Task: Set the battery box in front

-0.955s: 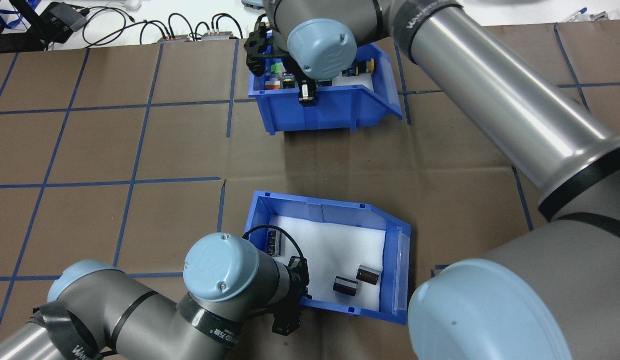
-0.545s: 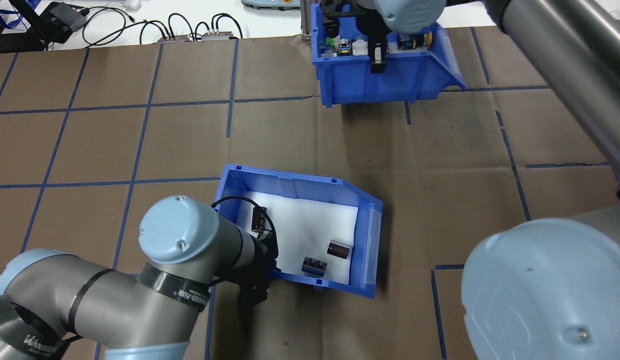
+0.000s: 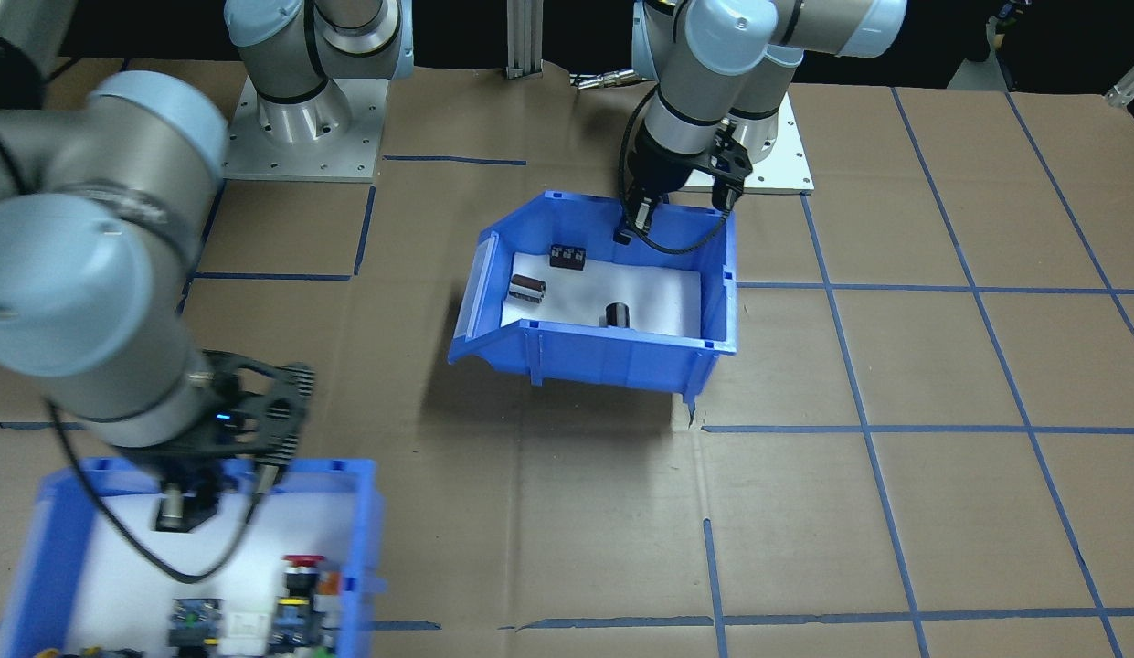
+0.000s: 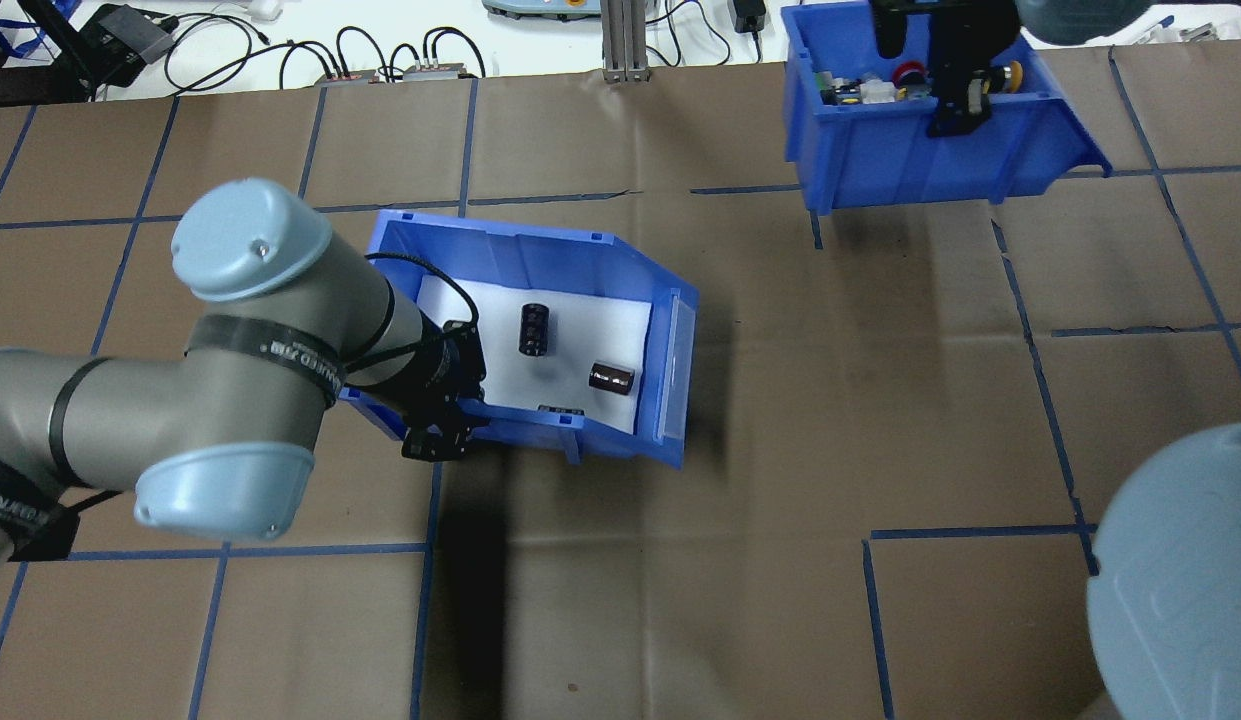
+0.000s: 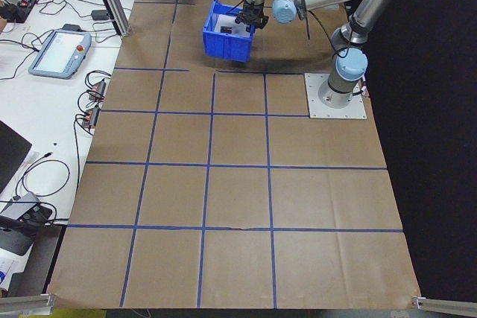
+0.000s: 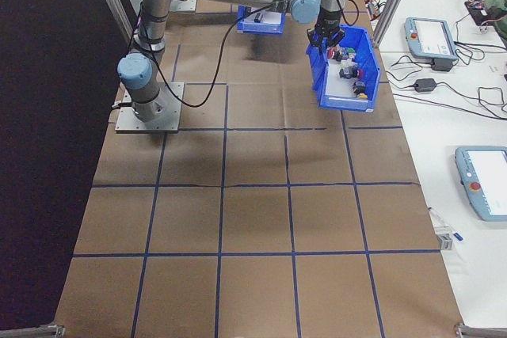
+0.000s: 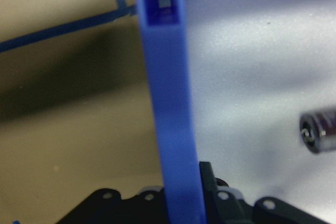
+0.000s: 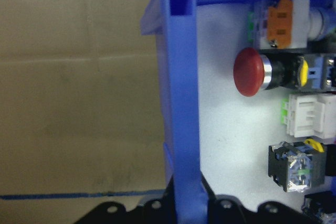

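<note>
**Both bins held by a wall, battery box left of centre in the overhead view**

- Battery box [image 4: 580, 262]: blue open-top bin with white liner, left of frame centre in the overhead view, tilted, its shadow falling on the brown table [image 4: 680, 600] below and to the right. Looks lifted off the surface.
- Three dark cells [image 4: 536, 329] lie loose on the liner: one near the middle, one toward the right wall, one tucked against the lower wall.
- Left gripper [image 4: 442, 420]: at the box's lower-left corner, jaws closed narrow over the bin wall. Left wrist view shows the blue wall [image 7: 169, 103] running straight up from between the fingers, one cell at the right edge of frame.
- Second blue bin [image 4: 940, 165] with coloured push-buttons: upper right of the overhead view, well apart from the battery box.
- Right gripper [image 4: 955, 105]: on that bin's near wall, jaws pinched on it; right wrist view shows the wall [image 8: 181, 103] between the fingers, a red mushroom button [image 8: 251, 72] just inside.
</note>
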You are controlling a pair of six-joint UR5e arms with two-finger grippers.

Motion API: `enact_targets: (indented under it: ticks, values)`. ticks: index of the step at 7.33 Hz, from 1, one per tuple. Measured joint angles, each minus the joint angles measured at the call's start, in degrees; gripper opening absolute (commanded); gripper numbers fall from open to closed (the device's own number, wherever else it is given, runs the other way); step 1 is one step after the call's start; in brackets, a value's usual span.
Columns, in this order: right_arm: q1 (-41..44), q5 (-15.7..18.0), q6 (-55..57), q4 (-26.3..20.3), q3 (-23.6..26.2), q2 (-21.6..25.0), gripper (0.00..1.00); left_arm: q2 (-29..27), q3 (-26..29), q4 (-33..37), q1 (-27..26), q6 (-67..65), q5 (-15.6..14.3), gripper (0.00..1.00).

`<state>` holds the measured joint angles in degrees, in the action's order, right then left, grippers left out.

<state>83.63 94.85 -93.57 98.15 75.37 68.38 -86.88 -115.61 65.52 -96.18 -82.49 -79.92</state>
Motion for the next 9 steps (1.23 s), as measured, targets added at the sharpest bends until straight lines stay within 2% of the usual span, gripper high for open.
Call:
enact_targets:
  ticks: [2,5,8,9]
  values:
    - [-4.17,-0.13,-4.78,0.66,6.52,5.61,0.04,-9.59,10.71,0.29,-0.18,-3.46,0.07,0.00]
    - [-7.74,-0.16,-9.24,6.59,21.12,15.69,0.04,-22.10,24.17,-0.43,-2.66,-12.55,0.37,0.01]
    - [-8.11,-0.19,-10.43,13.34,35.71,25.30,0.04,-33.20,33.76,-4.03,-6.93,-17.81,0.46,0.03]
    - [-8.08,-0.21,-10.50,14.49,38.51,27.26,0.04,-35.69,36.04,-4.75,-8.20,-18.49,0.68,0.05]
